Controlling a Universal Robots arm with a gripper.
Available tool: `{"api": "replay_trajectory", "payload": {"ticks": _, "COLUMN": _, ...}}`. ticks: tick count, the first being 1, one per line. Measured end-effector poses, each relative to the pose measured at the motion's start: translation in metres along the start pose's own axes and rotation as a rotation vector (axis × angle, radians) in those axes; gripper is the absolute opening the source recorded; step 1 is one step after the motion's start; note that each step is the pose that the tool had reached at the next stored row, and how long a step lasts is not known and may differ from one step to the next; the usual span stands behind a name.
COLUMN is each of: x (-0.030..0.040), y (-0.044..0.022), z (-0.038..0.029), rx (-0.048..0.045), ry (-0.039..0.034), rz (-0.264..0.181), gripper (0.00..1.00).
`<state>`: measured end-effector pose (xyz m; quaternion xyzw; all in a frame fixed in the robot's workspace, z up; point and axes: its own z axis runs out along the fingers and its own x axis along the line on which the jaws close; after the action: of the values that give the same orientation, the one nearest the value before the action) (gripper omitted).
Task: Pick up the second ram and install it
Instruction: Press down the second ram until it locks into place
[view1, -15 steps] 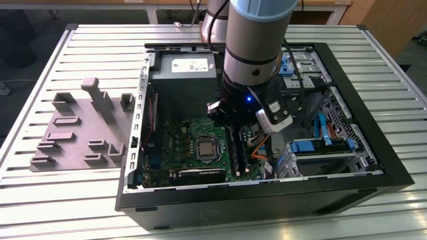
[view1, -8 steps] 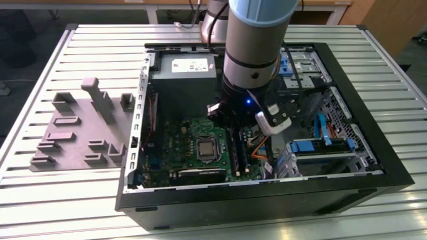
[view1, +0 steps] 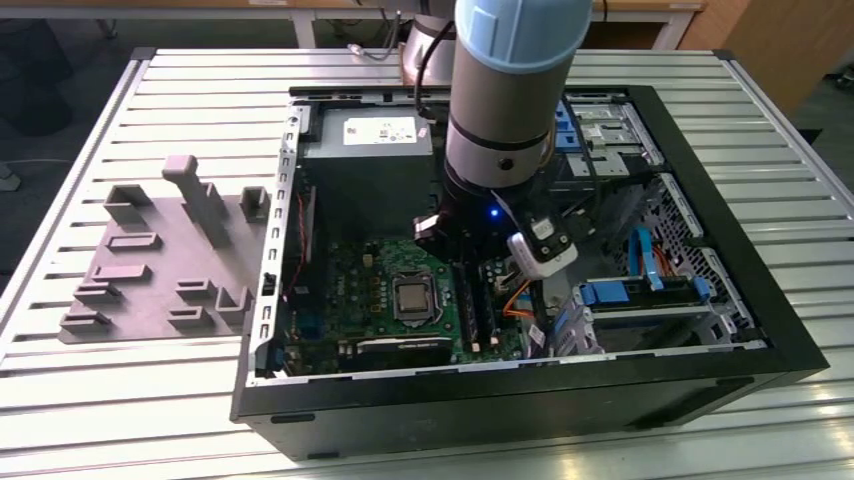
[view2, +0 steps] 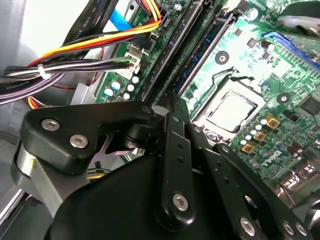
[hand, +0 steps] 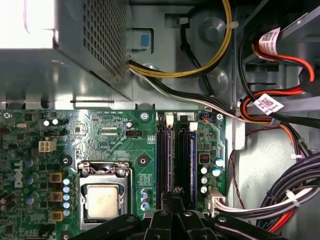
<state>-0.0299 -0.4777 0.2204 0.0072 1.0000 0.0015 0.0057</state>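
My gripper (view1: 451, 258) is deep inside the open computer case, low over the memory slots of the green motherboard (view1: 360, 270). In both wrist views its fingers (hand: 176, 194) are drawn together on nothing, just above the second ram (hand: 181, 160). The ram is a long dark stick standing along a slot beside the processor socket (hand: 102, 200). The same stick runs away from the fingertips (view2: 172, 102) in the second wrist view as a dark strip (view2: 172, 55). A bluish slot (view2: 202, 52) lies next to it.
A grey holder block (view1: 160, 260) sits on the slatted table at the exterior view's left of the case. The power supply (view1: 367, 150) stands behind the board. Bundled cables (hand: 280, 195) and blue drive brackets (view1: 641, 290) crowd the side beyond the slots.
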Motion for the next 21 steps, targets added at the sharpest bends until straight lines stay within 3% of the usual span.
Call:
{"api": "replay_trajectory", "payload": {"ticks": 7, "x": 0.0001, "y": 0.0002, "z": 0.0063, "rx": 0.0007, "ry": 0.0028, "rz": 0.000, "gripper": 0.11}}
{"api": "replay_trajectory", "payload": {"ticks": 9, "x": -0.0002, "y": 0.0006, "z": 0.0025, "rx": -0.0049, "ry": 0.0016, "rz": 0.000, "gripper": 0.11}}
{"api": "replay_trajectory", "payload": {"ticks": 15, "x": -0.0002, "y": 0.0002, "z": -0.0241, "rx": -0.0032, "ry": 0.0027, "rz": 0.000, "gripper": 0.11}}
{"api": "replay_trajectory", "payload": {"ticks": 17, "x": -0.0002, "y": 0.0002, "z": -0.0281, "rx": -0.0033, "ry": 0.0026, "rz": 0.000, "gripper": 0.11}}
{"api": "replay_trajectory", "payload": {"ticks": 21, "x": -0.0002, "y": 0.0002, "z": -0.0291, "rx": -0.0041, "ry": 0.0026, "rz": 0.000, "gripper": 0.11}}
